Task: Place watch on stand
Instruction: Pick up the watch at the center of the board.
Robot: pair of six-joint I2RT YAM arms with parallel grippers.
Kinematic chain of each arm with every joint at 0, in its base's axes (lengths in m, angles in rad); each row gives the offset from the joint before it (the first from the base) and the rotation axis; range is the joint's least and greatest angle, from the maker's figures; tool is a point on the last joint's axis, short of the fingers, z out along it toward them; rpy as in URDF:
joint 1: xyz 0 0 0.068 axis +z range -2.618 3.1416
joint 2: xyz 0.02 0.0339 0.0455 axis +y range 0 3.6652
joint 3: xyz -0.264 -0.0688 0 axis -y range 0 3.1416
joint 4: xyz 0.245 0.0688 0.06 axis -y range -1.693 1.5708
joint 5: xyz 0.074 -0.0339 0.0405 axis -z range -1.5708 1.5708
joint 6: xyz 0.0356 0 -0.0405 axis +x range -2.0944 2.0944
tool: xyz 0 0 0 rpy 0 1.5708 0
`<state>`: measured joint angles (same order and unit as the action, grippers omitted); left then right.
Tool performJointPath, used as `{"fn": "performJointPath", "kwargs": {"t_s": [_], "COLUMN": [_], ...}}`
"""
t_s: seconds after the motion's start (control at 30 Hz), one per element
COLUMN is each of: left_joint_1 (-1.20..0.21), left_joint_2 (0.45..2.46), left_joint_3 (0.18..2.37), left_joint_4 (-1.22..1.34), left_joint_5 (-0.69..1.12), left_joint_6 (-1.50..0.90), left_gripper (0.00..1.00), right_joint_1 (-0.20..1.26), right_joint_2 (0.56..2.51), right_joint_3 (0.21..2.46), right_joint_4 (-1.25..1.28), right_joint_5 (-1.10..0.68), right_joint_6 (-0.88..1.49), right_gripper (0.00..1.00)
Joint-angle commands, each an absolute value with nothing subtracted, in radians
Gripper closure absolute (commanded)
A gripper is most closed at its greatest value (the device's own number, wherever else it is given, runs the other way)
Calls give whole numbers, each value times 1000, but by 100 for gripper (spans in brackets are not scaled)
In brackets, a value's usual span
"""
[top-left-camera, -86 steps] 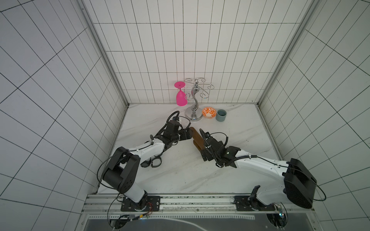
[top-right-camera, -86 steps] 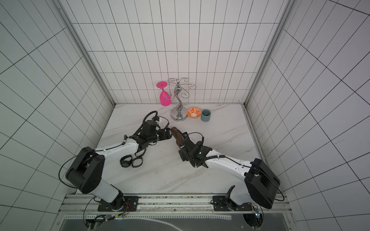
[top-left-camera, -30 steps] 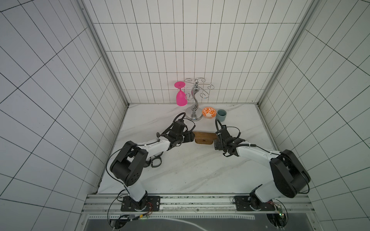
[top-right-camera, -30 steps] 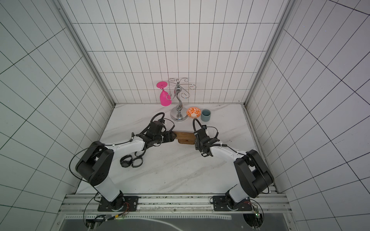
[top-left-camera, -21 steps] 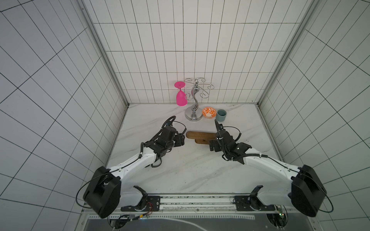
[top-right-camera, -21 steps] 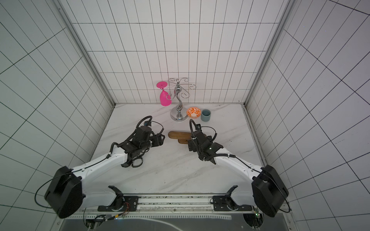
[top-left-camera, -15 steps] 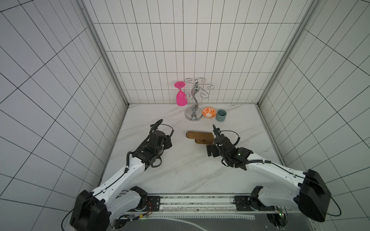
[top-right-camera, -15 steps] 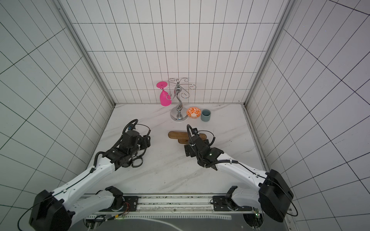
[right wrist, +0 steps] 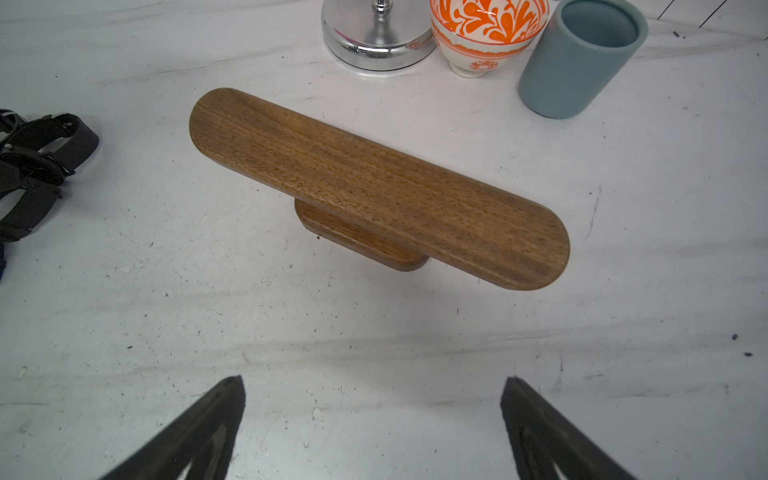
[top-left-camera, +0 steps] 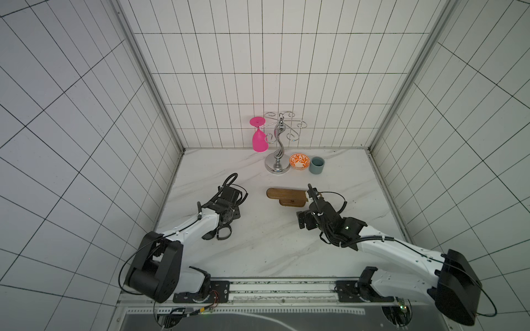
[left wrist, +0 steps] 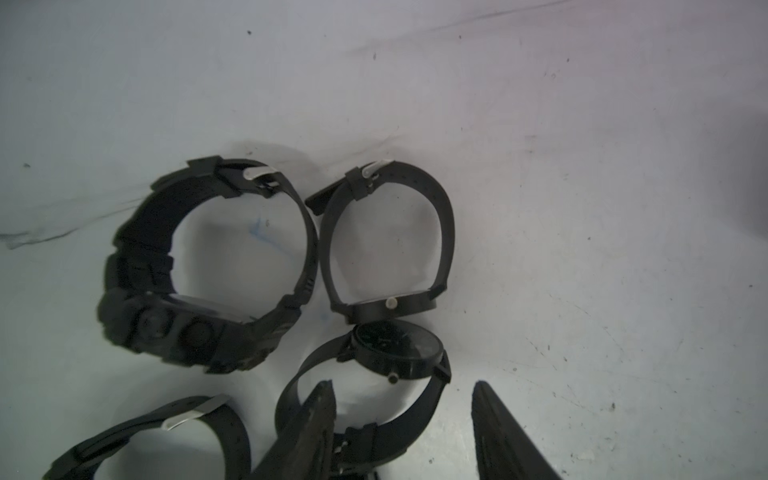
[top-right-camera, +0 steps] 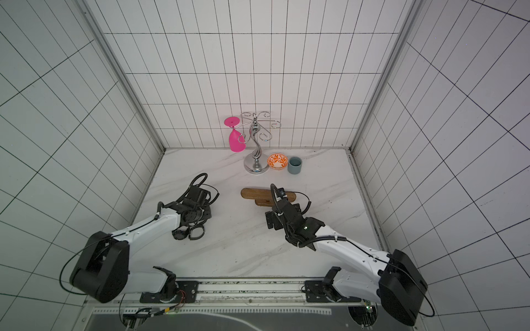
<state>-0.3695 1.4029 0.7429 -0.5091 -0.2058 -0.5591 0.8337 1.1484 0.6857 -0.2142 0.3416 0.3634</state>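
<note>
arms just backed off the stand (right wrist: 374, 183), upright mid worktop (top-left-camera: 258, 252) now. left claw (left wrist: 403, 383) is over a watch (left wrist: 395, 353) by the left edge, jaws loose astride its strap, right claw (right wrist: 374, 378) wide open, so pickup's next

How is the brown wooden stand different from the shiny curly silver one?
The long brown wooden bar stand is low with a flat top; the tall chrome curly-armed rack rises high. The wooden stand is bare; the chrome rack holds an upside-down pink glass. Both stand on the white table.
</note>
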Motion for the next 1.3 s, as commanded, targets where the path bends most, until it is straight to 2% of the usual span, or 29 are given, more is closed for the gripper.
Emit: {"fn": "performJointPath", "kwargs": {"t_s": [0.0,0.3,0.53,0.83,0.93,1.03,1.27], "left_joint_1": [-377,-391,-449,-463,-468,-474,-533], "left_joint_2": [1437,1533,1587,1603,1605,1590,1399], "left_joint_3": [772,801,855,857,852,845,774], "left_joint_4": [-501,-483,-527,-519,-508,-495,-363], "left_joint_5": [-186,-199,-299,-316,-307,-300,-255], "left_joint_6": [-548,-530,-513,-504,-503,-508,-468], "left_gripper": [48,52,60,87,93,100,100], "right_joint_1": [842,842,842,842,844,845,850], "right_joint_2": [1138,1147,1167,1138,1135,1134,1067], "right_joint_3": [629,620,630,640,644,648,650], "right_joint_4": [-201,-190,-184,-202,-210,-217,-262], "right_joint_5": [356,356,349,358,366,369,476], "right_joint_6": [383,382,376,383,390,400,482], "right_gripper": [2,2,3,3,3,4,8]}}
